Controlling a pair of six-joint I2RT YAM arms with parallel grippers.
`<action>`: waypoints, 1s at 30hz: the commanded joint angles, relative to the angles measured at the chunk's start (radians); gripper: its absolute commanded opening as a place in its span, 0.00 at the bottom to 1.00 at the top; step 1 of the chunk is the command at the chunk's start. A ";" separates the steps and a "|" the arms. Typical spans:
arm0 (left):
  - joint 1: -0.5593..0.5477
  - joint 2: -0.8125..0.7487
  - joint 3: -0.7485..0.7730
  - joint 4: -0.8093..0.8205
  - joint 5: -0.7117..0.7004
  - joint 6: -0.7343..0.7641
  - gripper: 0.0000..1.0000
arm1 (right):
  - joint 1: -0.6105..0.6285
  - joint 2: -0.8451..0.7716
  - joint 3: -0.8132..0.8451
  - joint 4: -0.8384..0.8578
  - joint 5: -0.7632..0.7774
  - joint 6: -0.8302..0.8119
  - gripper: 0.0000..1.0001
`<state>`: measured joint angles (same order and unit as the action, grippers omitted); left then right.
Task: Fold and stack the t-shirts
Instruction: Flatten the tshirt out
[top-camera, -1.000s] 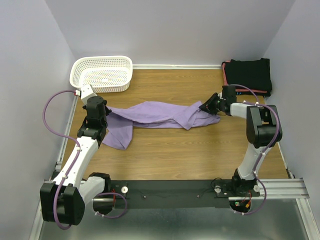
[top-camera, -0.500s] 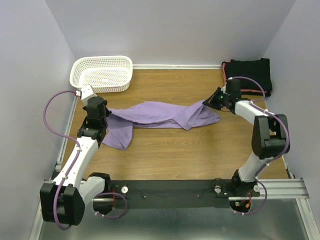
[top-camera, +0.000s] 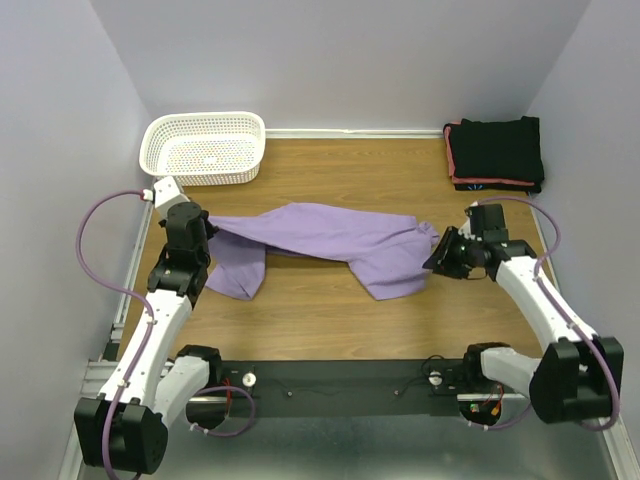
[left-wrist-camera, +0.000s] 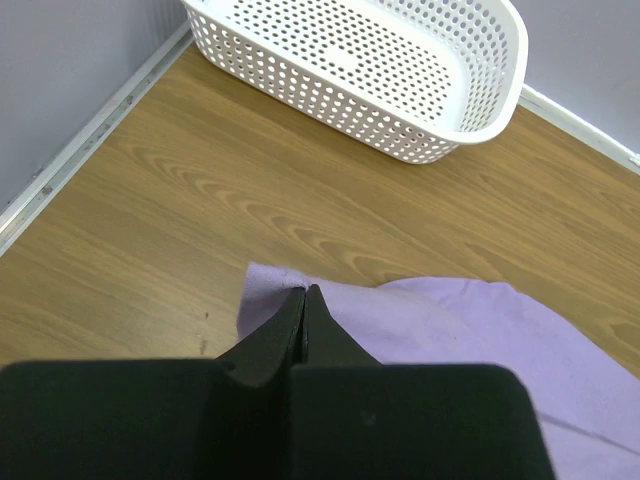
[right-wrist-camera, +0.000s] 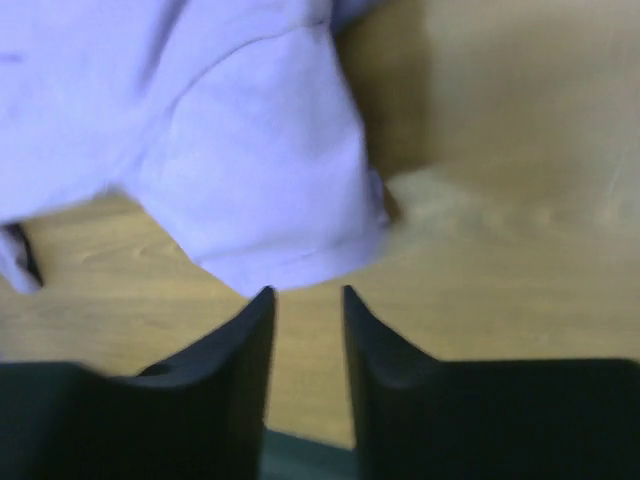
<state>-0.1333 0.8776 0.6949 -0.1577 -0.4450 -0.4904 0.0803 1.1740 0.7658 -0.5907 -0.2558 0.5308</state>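
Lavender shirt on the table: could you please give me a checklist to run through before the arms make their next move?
1. Left gripper shut on the lavender shirt: ok.
2. Right gripper holding the shirt: not ok; it is open, with the hem just beyond its tips.
3. Shirt spread flat for folding: not ok; it is bunched and twisted.
4. Black stack apart from the shirt: ok.
5. Basket apart from the shirt: ok.

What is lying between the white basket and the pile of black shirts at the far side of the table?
Nothing: in the top view, only bare wood table separates the basket from the black shirts.
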 joint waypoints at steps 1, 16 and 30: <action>-0.008 0.001 -0.009 0.015 -0.018 0.004 0.00 | 0.006 -0.129 -0.033 -0.201 -0.057 0.001 0.52; -0.008 0.018 -0.009 0.027 -0.023 0.012 0.00 | 0.004 0.234 0.115 0.106 -0.034 -0.106 0.36; -0.006 0.047 0.000 0.024 -0.055 0.018 0.00 | 0.001 0.720 0.415 0.233 0.067 -0.092 0.34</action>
<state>-0.1379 0.9184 0.6945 -0.1520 -0.4522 -0.4831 0.0803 1.8095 1.1019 -0.3954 -0.2428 0.4351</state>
